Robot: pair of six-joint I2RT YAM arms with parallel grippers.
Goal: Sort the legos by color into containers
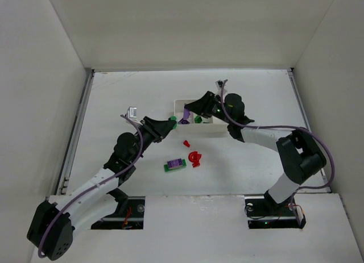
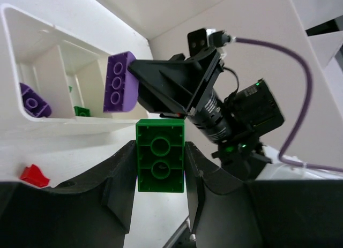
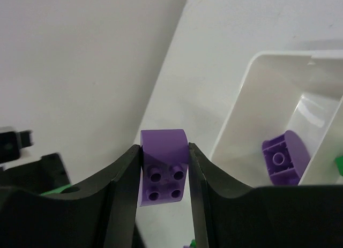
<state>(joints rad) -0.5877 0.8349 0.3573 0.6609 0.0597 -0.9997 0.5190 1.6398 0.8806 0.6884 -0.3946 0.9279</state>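
Note:
My left gripper (image 1: 169, 126) is shut on a green brick (image 2: 161, 161), held just left of the white tray (image 1: 200, 102). My right gripper (image 1: 190, 111) is shut on a purple brick (image 3: 163, 170) and holds it over the tray's left end; the left wrist view shows this purple brick (image 2: 119, 82) above the tray rim (image 2: 64, 126). One compartment holds a purple brick (image 3: 284, 159), also seen in the left wrist view (image 2: 33, 101). The middle compartment holds a small green brick (image 2: 81, 111). Red bricks (image 1: 194, 157) and a purple-on-green stack (image 1: 175, 164) lie on the table in front of the tray.
A single small red brick (image 1: 186, 142) lies nearer the tray; it also shows in the left wrist view (image 2: 33, 174). The two grippers are close together at the tray's left end. White walls enclose the table on three sides.

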